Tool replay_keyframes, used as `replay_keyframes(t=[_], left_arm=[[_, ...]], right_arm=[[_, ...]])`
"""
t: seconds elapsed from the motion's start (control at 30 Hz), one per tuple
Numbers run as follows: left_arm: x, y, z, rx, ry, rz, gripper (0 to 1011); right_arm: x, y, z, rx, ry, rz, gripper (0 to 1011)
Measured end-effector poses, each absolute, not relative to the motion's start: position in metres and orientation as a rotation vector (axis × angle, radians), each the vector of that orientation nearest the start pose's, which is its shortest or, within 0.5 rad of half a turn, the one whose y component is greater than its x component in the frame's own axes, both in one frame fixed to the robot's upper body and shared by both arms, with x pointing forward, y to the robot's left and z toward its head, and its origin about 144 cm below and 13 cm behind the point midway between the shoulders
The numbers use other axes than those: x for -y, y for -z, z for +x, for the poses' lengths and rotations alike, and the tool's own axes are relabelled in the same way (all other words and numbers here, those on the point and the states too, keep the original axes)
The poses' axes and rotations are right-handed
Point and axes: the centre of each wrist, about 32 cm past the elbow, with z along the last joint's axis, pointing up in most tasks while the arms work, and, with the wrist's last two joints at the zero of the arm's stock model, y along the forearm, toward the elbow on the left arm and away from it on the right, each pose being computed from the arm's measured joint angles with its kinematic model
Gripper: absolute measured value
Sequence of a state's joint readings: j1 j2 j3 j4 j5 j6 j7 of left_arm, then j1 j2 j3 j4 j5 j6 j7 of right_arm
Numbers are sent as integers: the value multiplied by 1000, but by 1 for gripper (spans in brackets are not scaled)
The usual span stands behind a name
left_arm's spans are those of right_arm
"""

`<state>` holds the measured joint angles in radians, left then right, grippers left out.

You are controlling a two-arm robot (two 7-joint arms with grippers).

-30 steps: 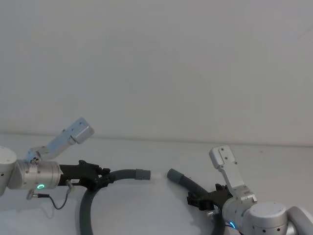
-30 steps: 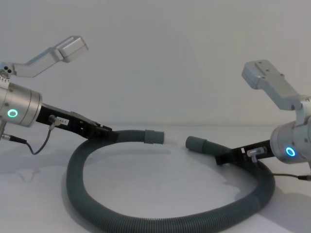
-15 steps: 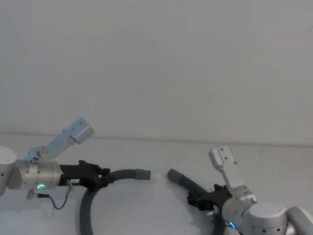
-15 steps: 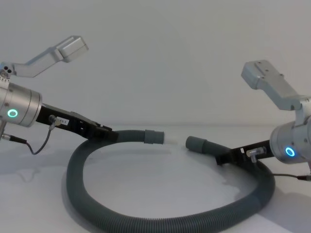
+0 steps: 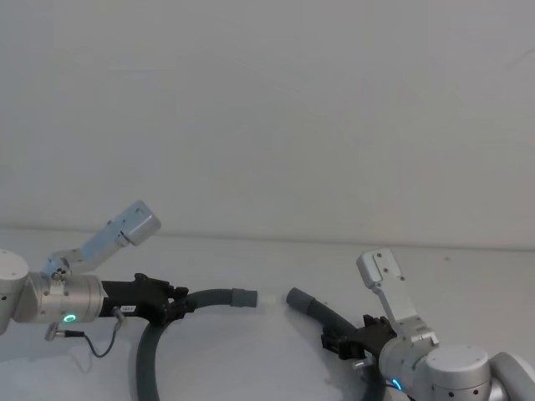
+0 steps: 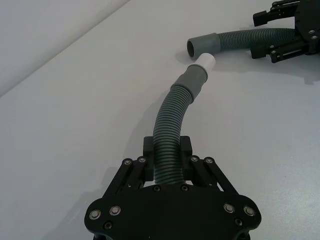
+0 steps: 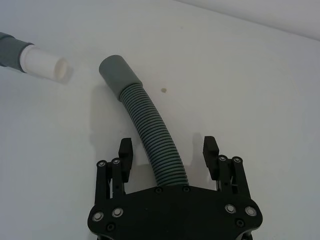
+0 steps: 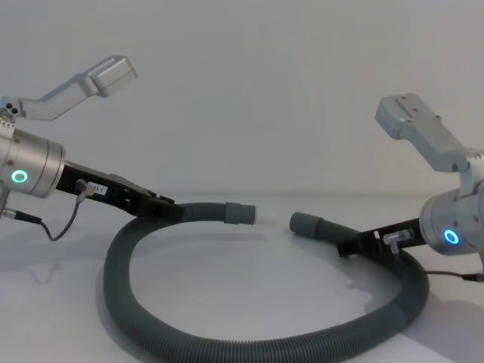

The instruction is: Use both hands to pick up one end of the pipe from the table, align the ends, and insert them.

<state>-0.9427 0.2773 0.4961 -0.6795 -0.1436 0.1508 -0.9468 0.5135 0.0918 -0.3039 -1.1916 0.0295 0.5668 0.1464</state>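
The dark grey corrugated pipe (image 8: 227,348) lies in a loop on the white table (image 8: 249,287). My left gripper (image 8: 170,208) (image 6: 167,145) is shut on the hose a little behind the cuff with the white tip (image 6: 205,62) (image 5: 269,298), holding that end just above the table. My right gripper (image 7: 167,145) (image 8: 348,246) is open, one finger on each side of the hose without touching it, behind the plain grey cuff (image 7: 117,72) (image 8: 306,223). The two ends face each other across a short gap, slightly out of line.
A thin black cable (image 8: 60,227) hangs from my left wrist. A pale grey wall (image 5: 267,125) rises behind the table. The pipe's loop curves toward the table's near edge (image 8: 136,325).
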Motion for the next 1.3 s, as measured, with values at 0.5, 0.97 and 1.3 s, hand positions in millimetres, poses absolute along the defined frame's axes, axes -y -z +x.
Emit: replay_keyframes(t=[0.5,0.97,1.3], left_arm=[[-284,-1262,680,-37,-562,457,272],[-284,-1262,680,-37,-562,457,272],[-284,-1262,680,-37,-562,457,272]], right_arm=[[176,-1209,589,-190,1216,-508,763],[176,-1209,589,-189,1217,-509,673],[176,-1209,589,-189,1217,-509,607]])
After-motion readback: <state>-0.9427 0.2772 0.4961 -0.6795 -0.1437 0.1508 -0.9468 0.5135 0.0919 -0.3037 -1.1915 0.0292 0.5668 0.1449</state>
